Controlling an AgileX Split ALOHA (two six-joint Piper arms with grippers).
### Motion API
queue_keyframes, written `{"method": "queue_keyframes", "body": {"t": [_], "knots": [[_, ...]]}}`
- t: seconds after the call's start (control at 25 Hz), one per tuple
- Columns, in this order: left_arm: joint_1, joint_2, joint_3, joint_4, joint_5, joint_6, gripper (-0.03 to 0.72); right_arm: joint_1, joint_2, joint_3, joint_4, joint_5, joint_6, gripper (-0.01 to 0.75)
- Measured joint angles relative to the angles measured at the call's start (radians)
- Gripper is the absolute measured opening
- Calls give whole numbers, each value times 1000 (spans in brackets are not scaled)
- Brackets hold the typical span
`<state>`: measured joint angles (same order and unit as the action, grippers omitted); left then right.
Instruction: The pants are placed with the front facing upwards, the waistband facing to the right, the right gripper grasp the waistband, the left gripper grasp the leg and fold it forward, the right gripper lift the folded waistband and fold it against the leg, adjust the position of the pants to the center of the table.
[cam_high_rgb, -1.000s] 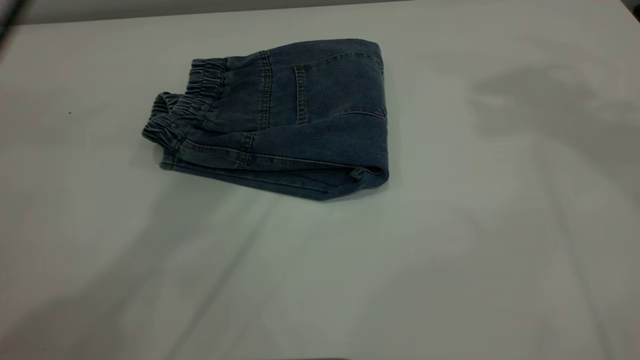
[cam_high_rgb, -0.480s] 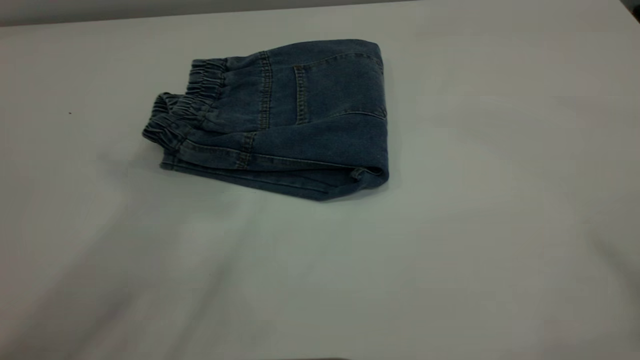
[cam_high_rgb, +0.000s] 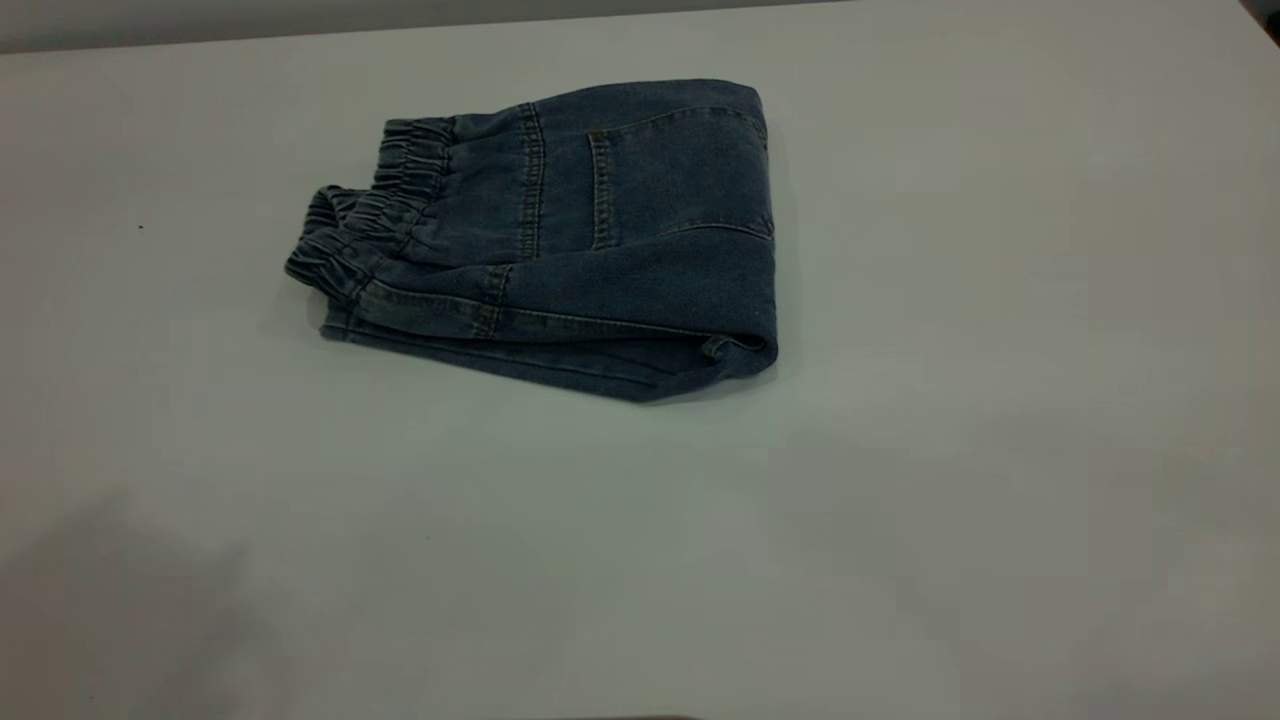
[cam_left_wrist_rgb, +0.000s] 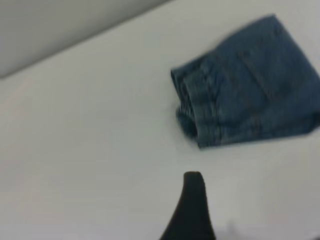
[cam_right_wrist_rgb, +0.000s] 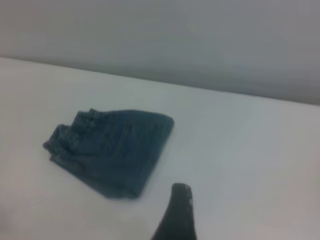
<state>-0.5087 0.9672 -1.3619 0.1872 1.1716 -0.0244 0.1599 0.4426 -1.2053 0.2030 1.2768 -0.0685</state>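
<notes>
The pants (cam_high_rgb: 600, 250) lie folded into a compact bundle on the table (cam_high_rgb: 900, 520), left of centre and toward the far edge. Their dark back with the patch pocket faces up. The ruffled waistband (cam_high_rgb: 370, 215) is at the bundle's left end. Neither gripper shows in the exterior view. In the left wrist view, one black finger (cam_left_wrist_rgb: 192, 210) of the left gripper (cam_left_wrist_rgb: 248, 200) hangs high over bare table, well clear of the pants (cam_left_wrist_rgb: 250, 85). The right gripper (cam_right_wrist_rgb: 225, 202) likewise shows one finger (cam_right_wrist_rgb: 177, 215), far from the pants (cam_right_wrist_rgb: 112, 150). Both stand closed and hold nothing.
The table's far edge (cam_high_rgb: 400, 25) runs close behind the pants, with a grey wall (cam_right_wrist_rgb: 175, 35) beyond it. Bare white tabletop stretches in front of and to the right of the bundle.
The arm shadows have slid off the table toward its near corners and faded. A dark blur at the top left corner has gone. The pants have not moved.
</notes>
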Motion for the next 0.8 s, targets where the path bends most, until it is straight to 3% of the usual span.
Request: {"method": "queue_keyframes", "body": {"t": [0.44, 0.8], "knots": [[0, -359, 419, 0, 0, -3, 584, 0, -210, 356, 3, 0, 2, 593], [0, -579, 656, 0, 0, 2, 584, 0, -449, 619, -38, 0, 1, 593]]}}
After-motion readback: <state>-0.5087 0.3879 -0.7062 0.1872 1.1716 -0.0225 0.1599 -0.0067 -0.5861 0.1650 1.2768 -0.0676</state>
